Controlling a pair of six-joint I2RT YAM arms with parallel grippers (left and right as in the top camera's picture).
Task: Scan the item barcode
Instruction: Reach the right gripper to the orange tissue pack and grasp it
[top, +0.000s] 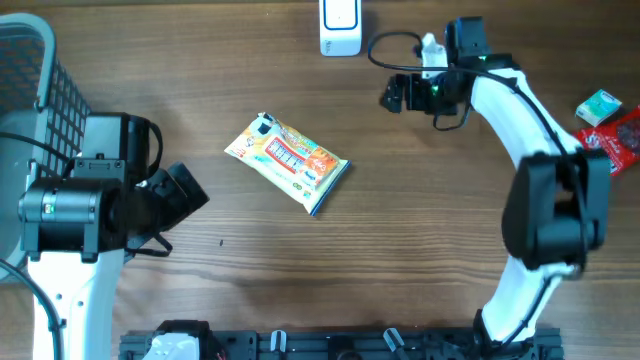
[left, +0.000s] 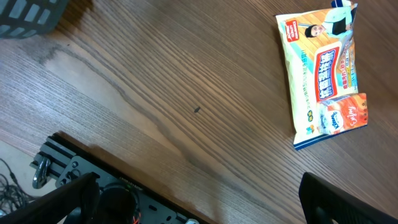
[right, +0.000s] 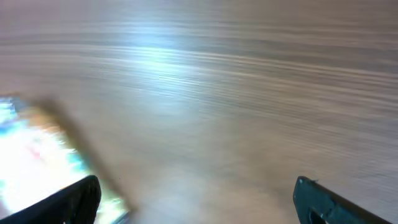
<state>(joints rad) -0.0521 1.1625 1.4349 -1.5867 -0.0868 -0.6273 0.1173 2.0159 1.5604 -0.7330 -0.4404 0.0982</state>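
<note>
Wood-grain surface (top: 420, 250) all round, and your packet (top: 288, 163) lies flat in the middle of it, tilted, printed face up, nothing touching it. Your left gripper (top: 180, 195) sits to the near left of it, jaws spread wide and empty. Your right gripper (top: 393, 93) hangs at the far right, just as wide, nothing in it, and its own view is too blurred to read.

That packet looks like a light, soft foil pouch: crinkly, slick, ready to slide or buckle if you press it. I'd pinch a sealed end seam, the near-right blue-edged one or the far-left one, not the puffy middle. No barcode shows on this face, so it's probably underneath. You'll likely need to flip it toward the white device (top: 340, 27) at the far edge, which I take for the scanner.
</note>
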